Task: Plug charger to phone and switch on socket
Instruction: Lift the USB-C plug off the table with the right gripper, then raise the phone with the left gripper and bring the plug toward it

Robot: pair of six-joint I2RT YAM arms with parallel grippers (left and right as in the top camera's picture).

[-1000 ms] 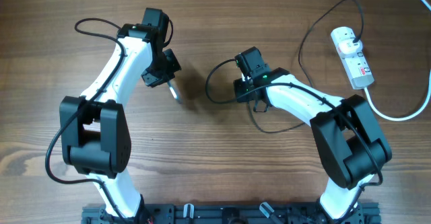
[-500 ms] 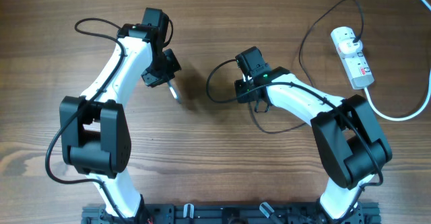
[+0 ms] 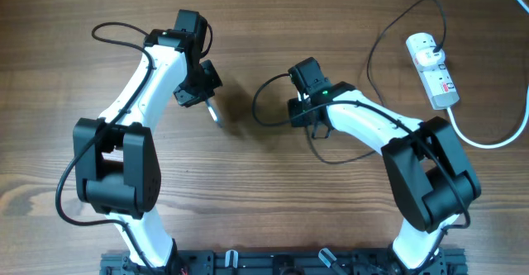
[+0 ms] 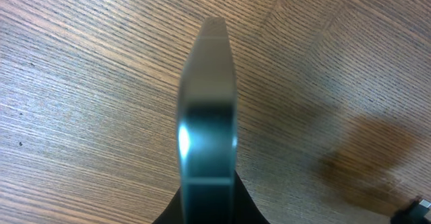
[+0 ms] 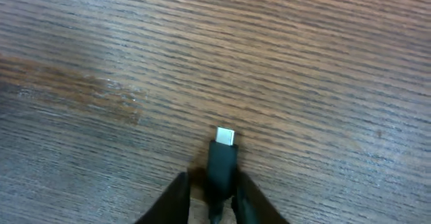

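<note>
The phone (image 4: 207, 116) is held edge-on above the wood, its teal side filling the middle of the left wrist view. My left gripper (image 4: 207, 207) is shut on its lower end. From overhead the phone (image 3: 214, 113) shows only as a thin sliver under the left gripper (image 3: 207, 101). The charger's black plug (image 5: 222, 160), with its silver tip pointing away, sits between the fingers of my right gripper (image 5: 210, 180), which is closing on it just above the table. Its thin black cable (image 3: 258, 101) loops right of the right gripper (image 3: 299, 114). The socket (image 3: 431, 70) lies at the far right.
A white adapter (image 3: 428, 56) sits plugged into the socket, and the black cable arcs from it across the table. The thick white cord (image 3: 496, 140) curves off the right edge. Both arm bases stand at the near edge.
</note>
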